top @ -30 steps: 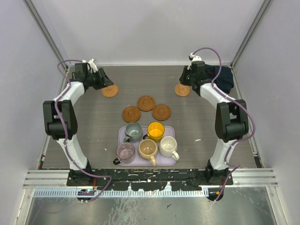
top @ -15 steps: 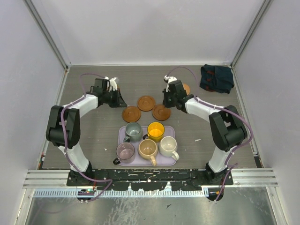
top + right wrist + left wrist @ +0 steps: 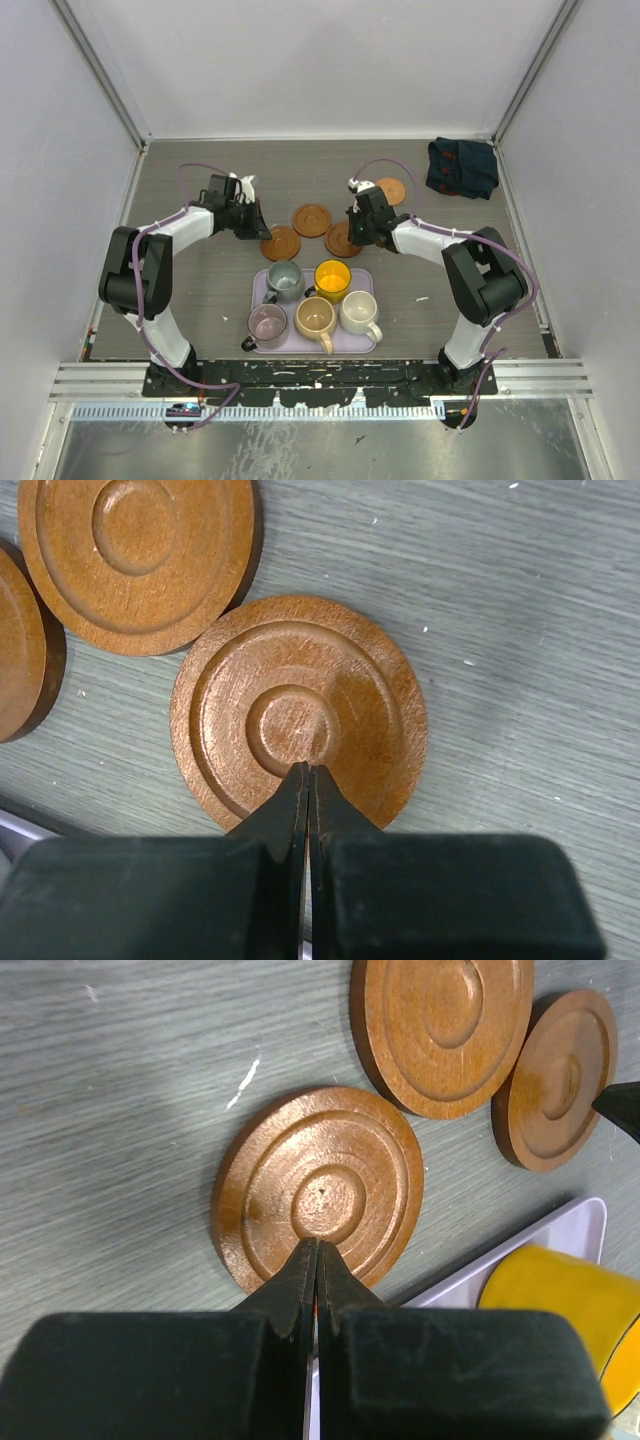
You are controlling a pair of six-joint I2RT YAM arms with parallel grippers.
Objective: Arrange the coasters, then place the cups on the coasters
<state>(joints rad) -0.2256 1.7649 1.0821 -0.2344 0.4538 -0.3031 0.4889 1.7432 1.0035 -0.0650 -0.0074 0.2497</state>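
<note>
four wooden coasters show in the top view: round orange-brown discs, each turned with a raised ring and a central dimple. three cluster at frame centre: left coaster (image 3: pixel 281 242), middle coaster (image 3: pixel 311 219), right coaster (image 3: pixel 343 239). the far coaster (image 3: pixel 390 190) lies alone toward the upper right.

left gripper (image 3: pixel 316 1245): fingers pressed together, holding nothing, tips over the left coaster's dimple. right gripper (image 3: pixel 307 770): fingers likewise together and empty, tips over the right coaster's dimple. contact with either disc cannot be told.

below the cluster, the lavender tray (image 3: pixel 371 345) holds five mugs: grey-green cup (image 3: pixel 283 281), yellow cup (image 3: pixel 332 279), purple cup (image 3: pixel 267 323), tan cup (image 3: pixel 316 318), cream cup (image 3: pixel 358 312).
</note>
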